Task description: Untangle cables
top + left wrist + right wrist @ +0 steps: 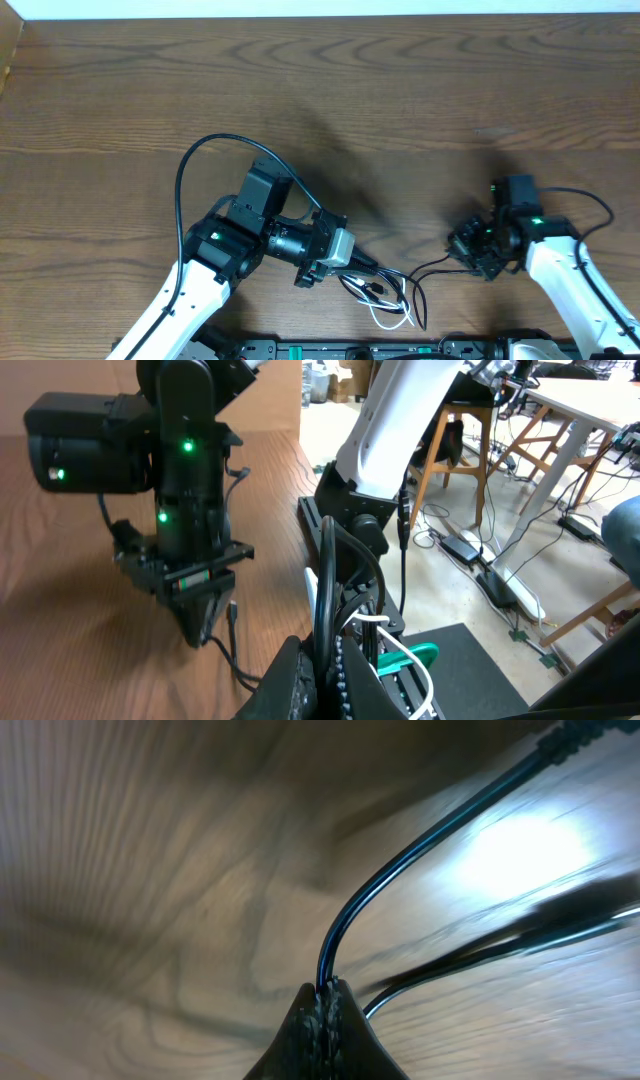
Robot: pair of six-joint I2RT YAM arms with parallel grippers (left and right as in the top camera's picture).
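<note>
The cables hang in a small tangle (392, 293) from my left gripper, above the table near its front edge: thin black cords looped together with one white cord (389, 319). My left gripper (372, 268) reaches into the tangle from the left. In the left wrist view it (325, 660) is shut on a black cable (324, 590) that loops up out of the jaws, with the white cord (404, 652) just to its right. My right gripper (462, 255) is shut on the end of a black cable (432, 264) that runs left to the tangle. The right wrist view shows this grip (326, 990) on the cable (400, 860).
The wooden table (320, 110) stretches away behind both arms. A thick black arm cable (205, 150) arcs over the left arm. A black rail (350, 350) runs along the front edge, just below the tangle.
</note>
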